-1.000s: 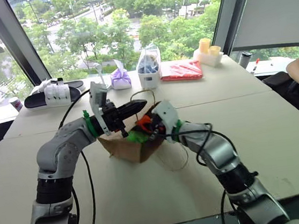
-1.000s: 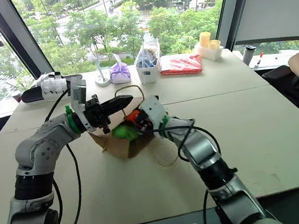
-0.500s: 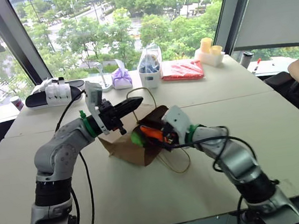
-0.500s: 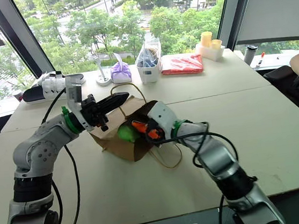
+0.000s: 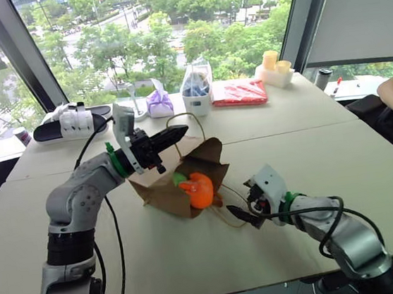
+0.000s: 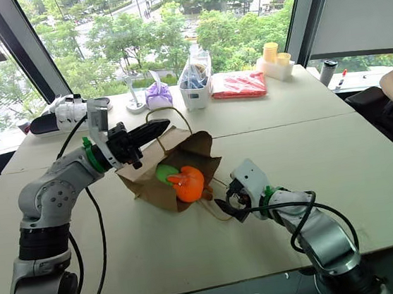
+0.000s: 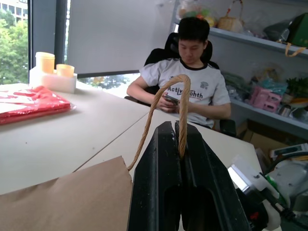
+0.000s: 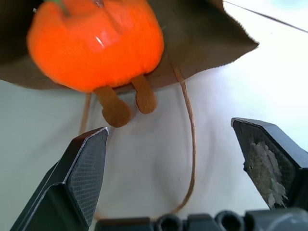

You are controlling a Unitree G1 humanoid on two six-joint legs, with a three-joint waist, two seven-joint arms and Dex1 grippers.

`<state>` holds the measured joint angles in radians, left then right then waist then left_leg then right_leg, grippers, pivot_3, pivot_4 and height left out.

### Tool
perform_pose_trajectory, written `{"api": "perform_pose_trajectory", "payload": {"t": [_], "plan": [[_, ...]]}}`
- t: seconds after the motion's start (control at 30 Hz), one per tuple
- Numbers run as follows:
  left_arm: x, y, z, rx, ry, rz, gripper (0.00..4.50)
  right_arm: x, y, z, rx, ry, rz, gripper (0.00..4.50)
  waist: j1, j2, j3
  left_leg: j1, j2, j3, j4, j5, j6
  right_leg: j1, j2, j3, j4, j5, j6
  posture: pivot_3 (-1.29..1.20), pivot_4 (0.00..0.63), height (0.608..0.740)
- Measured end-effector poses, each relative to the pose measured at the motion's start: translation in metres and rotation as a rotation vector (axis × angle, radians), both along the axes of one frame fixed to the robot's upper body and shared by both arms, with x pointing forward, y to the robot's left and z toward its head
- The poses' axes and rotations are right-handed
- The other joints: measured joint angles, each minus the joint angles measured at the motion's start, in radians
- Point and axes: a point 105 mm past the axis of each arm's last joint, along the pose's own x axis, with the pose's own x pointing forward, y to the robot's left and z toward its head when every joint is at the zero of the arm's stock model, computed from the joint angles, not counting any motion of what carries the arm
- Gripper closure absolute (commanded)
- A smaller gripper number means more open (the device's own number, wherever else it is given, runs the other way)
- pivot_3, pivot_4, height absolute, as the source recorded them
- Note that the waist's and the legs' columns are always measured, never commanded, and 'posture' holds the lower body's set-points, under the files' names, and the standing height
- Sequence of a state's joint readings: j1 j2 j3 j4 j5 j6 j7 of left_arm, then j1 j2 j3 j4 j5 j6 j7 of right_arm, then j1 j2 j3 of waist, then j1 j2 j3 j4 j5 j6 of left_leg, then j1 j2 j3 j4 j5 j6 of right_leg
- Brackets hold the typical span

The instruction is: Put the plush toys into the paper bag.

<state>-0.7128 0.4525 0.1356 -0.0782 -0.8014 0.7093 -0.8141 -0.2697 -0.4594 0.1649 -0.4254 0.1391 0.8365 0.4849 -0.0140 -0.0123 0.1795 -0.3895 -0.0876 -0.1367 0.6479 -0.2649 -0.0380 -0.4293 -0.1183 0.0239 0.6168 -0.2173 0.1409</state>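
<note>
On my left side, the left gripper point(image 5: 174, 137) is raised above the table point(image 5: 369, 163), its two black fingers pressed together on the upper cord handle point(image 7: 166, 94) of the paper bag point(image 5: 160, 190), pinching the loop just behind their tips. The bag lies on its side below and just right of those fingers, its mouth facing my right. In the mouth I see the green plush toy point(image 6: 164, 173) tucked further in, and the orange plush toy point(image 5: 200, 190) sitting at the bag's opening, its two tan tabs hanging past the lower edge. The lower cord handle point(image 8: 188, 130) loops out onto the table. Further right, the right gripper point(image 6: 226, 207) is low over the table, fingers spread wide and empty, tips pointing back at the orange toy, apart from it.
</note>
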Motion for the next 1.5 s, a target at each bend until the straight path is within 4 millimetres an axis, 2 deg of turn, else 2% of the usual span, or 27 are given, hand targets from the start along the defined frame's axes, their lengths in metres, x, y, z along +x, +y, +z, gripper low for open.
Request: {"api": "perform_pose_trajectory", "payload": {"t": [0.13,0.2,0.23,0.43,0.47,0.57,0.63,0.7,0.8,0.87,0.9,1.0,1.2,1.4,1.5], "plan": [[0.0,0.0,0.0,0.002,-0.001,0.001,4.5,0.011,-0.001,-0.016,-0.034,0.014,-0.025,0.07,0.001,0.0,0.0,0.0,0.0,0.0,0.0,0.001,-0.002,0.0,0.0,0.0,0.0,0.0,0.0,0.0,0.15,0.74],[0.0,-0.001,0.0,0.001,-0.002,0.0,4.5,0.017,0.003,-0.016,-0.024,0.005,-0.029,0.61,0.0,0.0,0.0,0.0,0.0,0.0,0.0,0.001,-0.002,0.0,0.0,0.0,0.0,0.0,0.0,0.0,0.15,0.74],[0.0,-0.001,0.0,0.0,-0.001,-0.001,4.5,0.02,0.005,-0.017,-0.018,0.006,-0.029,0.95,-0.001,0.0,0.0,0.0,0.0,0.0,0.0,0.001,-0.002,0.0,0.0,0.0,0.0,0.0,0.0,0.0,0.15,0.74],[-0.001,-0.002,0.002,0.0,-0.009,0.006,4.5,0.025,0.005,-0.017,-0.027,0.007,-0.032,4.07,0.004,0.0,0.0,0.0,0.0,-0.001,0.0,0.002,-0.003,0.001,0.0,0.0,0.0,0.0,0.0,0.0,0.15,0.74],[-0.001,-0.002,0.002,0.001,-0.01,0.006,4.5,0.025,0.003,-0.017,-0.021,0.013,-0.039,4.44,0.004,0.0,0.0,0.0,0.0,-0.001,0.0,0.002,-0.003,0.001,0.0,0.0,0.0,0.0,0.0,0.0,0.15,0.74],[-0.001,-0.002,0.002,0.001,-0.01,0.012,4.5,0.023,-0.004,-0.007,0.04,0.038,-0.057,4.44,0.002,0.0,0.0,0.0,0.0,-0.001,0.0,0.001,-0.003,0.001,0.0,0.0,0.0,0.0,0.0,0.0,0.15,0.74],[0.002,-0.001,0.002,-0.003,-0.003,0.018,4.5,0.022,-0.005,0.012,0.105,0.027,-0.049,4.44,0.002,0.0,0.0,0.0,0.0,-0.001,0.0,0.001,-0.002,0.0,0.0,0.0,0.0,0.0,0.0,0.0,0.15,0.74],[0.009,0.0,0.006,-0.011,0.005,0.025,4.5,0.023,-0.002,0.051,0.178,-0.033,-0.015,4.44,-0.001,0.0,0.001,0.0,0.0,-0.001,0.0,0.001,-0.001,0.0,0.0,0.0,0.0,0.0,0.0,0.0,0.15,0.74],[0.017,-0.003,0.027,-0.028,-0.028,0.018,4.5,0.02,0.002,0.12,0.233,-0.183,0.071,4.44,0.002,0.0,0.001,0.0,0.0,-0.002,0.0,0.0,-0.001,0.0,0.0,-0.001,0.0,0.0,0.0,0.0,0.15,0.74],[0.022,-0.004,0.041,-0.052,-0.049,0.017,4.5,0.016,0.003,0.143,0.234,-0.23,0.103,4.44,0.004,0.0,0.0,-0.001,0.0,-0.003,0.0,0.0,-0.001,0.001,0.0,-0.002,-0.001,0.0,0.0,0.0,0.15,0.74],[0.024,-0.006,0.048,-0.067,-0.053,0.011,4.5,0.015,0.003,0.148,0.237,-0.228,0.113,4.44,0.004,0.0,0.0,-0.001,0.0,-0.002,0.0,0.001,-0.001,0.001,0.0,-0.002,-0.002,0.0,0.0,0.0,0.15,0.74],[0.031,-0.009,0.047,-0.061,-0.039,0.019,4.5,0.015,0.005,0.148,0.257,-0.188,0.127,4.44,0.0,0.0,0.0,-0.001,0.0,-0.001,0.0,0.002,-0.003,0.0,0.0,-0.002,-0.002,0.0,0.0,0.0,0.15,0.74],[0.042,-0.011,0.019,0.004,0.044,0.024,4.5,0.02,0.008,0.135,0.239,-0.133,0.122,4.44,-0.004,0.0,0.0,-0.001,0.0,0.0,-0.001,0.002,-0.003,-0.001,0.0,-0.001,-0.001,0.0,0.0,0.0,0.15,0.74],[0.05,0.004,-0.026,0.091,0.14,0.079,4.5,0.031,0.008,0.127,0.263,-0.113,0.068,4.44,-0.003,0.0,0.0,-0.001,0.0,0.0,-0.001,0.002,-0.003,-0.002,0.0,-0.001,0.0,0.0,0.0,0.0,0.15,0.74],[0.054,0.014,-0.031,0.13,0.139,0.123,4.5,0.036,0.01,0.129,0.281,-0.12,0.055,4.44,-0.002,0.0,0.0,-0.001,0.0,0.0,-0.001,0.002,-0.003,-0.002,0.0,-0.001,0.0,0.0,0.0,0.0,0.15,0.74]]}}
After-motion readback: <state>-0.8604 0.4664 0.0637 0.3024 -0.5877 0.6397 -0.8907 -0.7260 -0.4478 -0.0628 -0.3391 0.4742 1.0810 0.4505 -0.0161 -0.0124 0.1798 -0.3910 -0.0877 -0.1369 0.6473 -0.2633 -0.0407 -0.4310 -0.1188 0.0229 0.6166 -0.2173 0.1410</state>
